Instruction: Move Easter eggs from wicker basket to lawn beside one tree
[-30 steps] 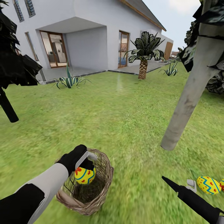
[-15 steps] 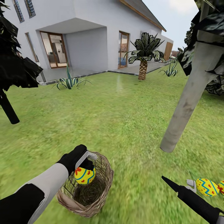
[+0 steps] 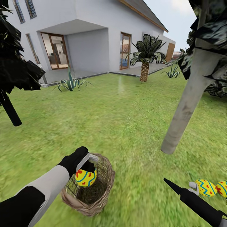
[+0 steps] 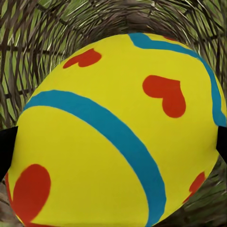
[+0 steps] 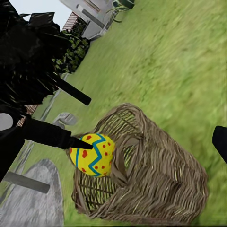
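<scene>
- Currently, the left end effector [image 3: 90,167] is gripping one yellow egg [image 3: 85,177], painted with blue bands and red hearts, and holding it over the mouth of the wicker basket [image 3: 104,189].
- Two more eggs, yellow with blue zigzags and red dots, are lying on the lawn [image 3: 119,119]: one [image 3: 205,188] just beside the right end effector [image 3: 193,187], the other [image 3: 222,188] touching it.
- Tan woven strands are forming the round, bucket-shaped basket, which is standing on mottled grass.
- One pale grey trunk [image 3: 186,107] is rising near the two grounded eggs.
- The right end effector is released, not clenched.
</scene>
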Robot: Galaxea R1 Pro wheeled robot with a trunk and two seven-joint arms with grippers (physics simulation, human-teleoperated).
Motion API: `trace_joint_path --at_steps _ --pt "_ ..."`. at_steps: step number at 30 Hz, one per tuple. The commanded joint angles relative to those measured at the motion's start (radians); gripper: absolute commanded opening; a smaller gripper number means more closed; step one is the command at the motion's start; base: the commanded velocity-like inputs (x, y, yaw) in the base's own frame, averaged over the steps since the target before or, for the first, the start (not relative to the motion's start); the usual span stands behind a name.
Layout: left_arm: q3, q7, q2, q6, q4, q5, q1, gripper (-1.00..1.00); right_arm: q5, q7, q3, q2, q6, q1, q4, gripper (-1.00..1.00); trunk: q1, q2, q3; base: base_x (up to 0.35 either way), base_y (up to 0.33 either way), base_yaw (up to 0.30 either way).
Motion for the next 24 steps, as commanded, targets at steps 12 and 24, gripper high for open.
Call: trace_joint_path --at_steps 12,24 --pt "-0.007 0.008 0.001 0.002 -0.001 0.010 -0.001 -1.00 -0.004 0.001 -0.002 -0.001 0.007 0.000 0.001 1.00 -0.047 0.084 0.037 -0.037 0.000 0.000" --pt "-0.008 0.009 0.001 0.002 -0.001 0.010 -0.001 -1.00 -0.005 0.002 -0.010 0.000 0.005 0.000 -0.001 1.00 -0.081 0.147 0.065 -0.029 0.000 0.000"
